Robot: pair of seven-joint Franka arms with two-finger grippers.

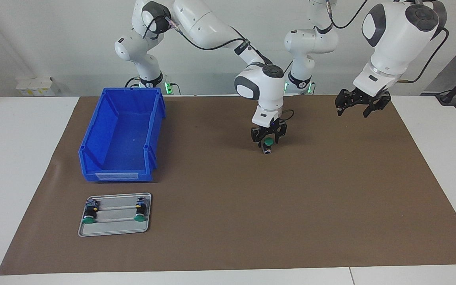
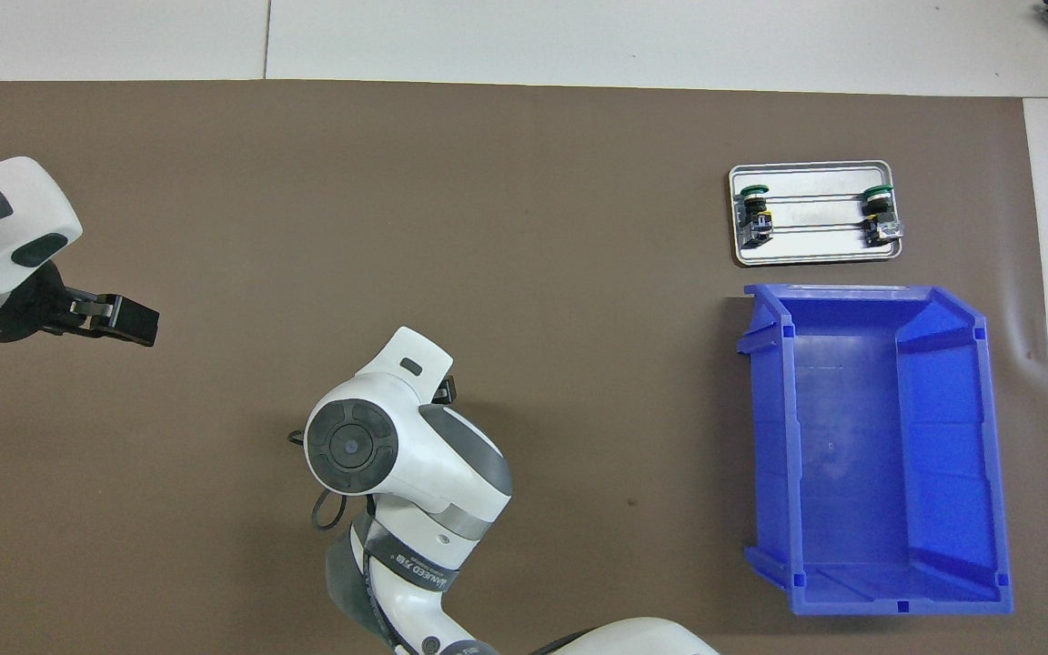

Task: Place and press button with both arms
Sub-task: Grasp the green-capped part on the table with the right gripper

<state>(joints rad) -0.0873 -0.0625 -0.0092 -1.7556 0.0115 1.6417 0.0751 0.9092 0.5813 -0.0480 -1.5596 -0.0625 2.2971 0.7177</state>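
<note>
My right gripper (image 1: 268, 139) reaches to the middle of the brown mat and is closing on a button (image 1: 268, 145), green cap up and body below the fingers, low over the mat. In the overhead view the right arm's wrist (image 2: 378, 437) hides this button. My left gripper (image 1: 361, 103) hangs open and empty in the air over the mat toward the left arm's end; it also shows in the overhead view (image 2: 119, 318). Two more green-capped buttons (image 1: 89, 217) (image 1: 140, 213) lie in a small metal tray (image 1: 115, 231).
A large empty blue bin (image 1: 123, 134) stands on the mat toward the right arm's end, nearer to the robots than the tray (image 2: 815, 255). The brown mat (image 1: 291, 206) covers most of the white table.
</note>
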